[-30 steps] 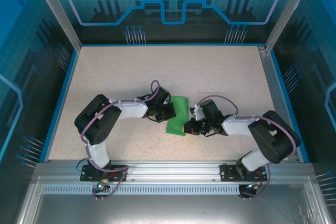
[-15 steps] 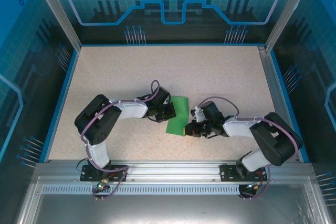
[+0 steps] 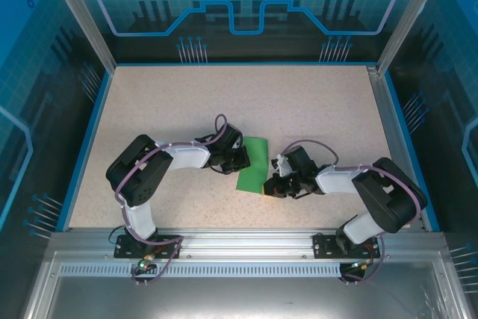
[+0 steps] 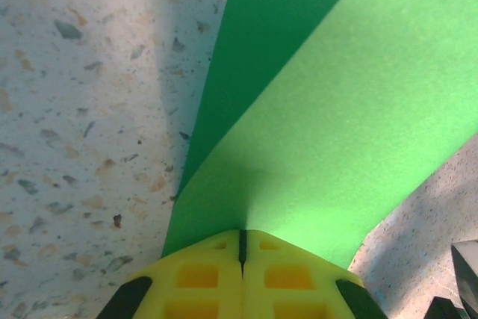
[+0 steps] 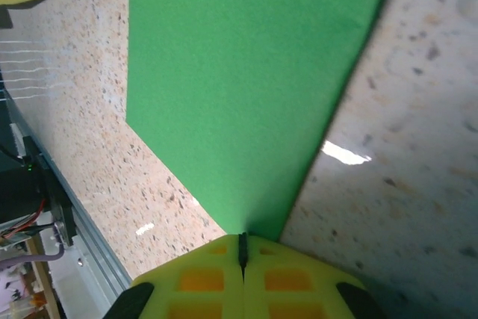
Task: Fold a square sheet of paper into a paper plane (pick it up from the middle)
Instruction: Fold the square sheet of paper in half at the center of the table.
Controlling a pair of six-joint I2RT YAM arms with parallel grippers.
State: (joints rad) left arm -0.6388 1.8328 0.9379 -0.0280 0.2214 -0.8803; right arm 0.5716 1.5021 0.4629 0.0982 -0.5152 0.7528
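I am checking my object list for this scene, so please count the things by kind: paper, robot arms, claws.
Green paper sheet: 1
Robot arms: 2 (left arm, right arm)
Yellow claws: 2 (left claw, right claw)
Total: 5

You'll find the square sheet of paper [image 3: 252, 163] lying on the worktop [image 3: 314, 102], a little nearer to the arm bases than the middle and between the two arms. The left gripper [image 3: 240, 160] meets the sheet at its left edge, and the right gripper [image 3: 267, 184] meets it at its near right corner. Along the left side, one layer of the sheet lies over another.
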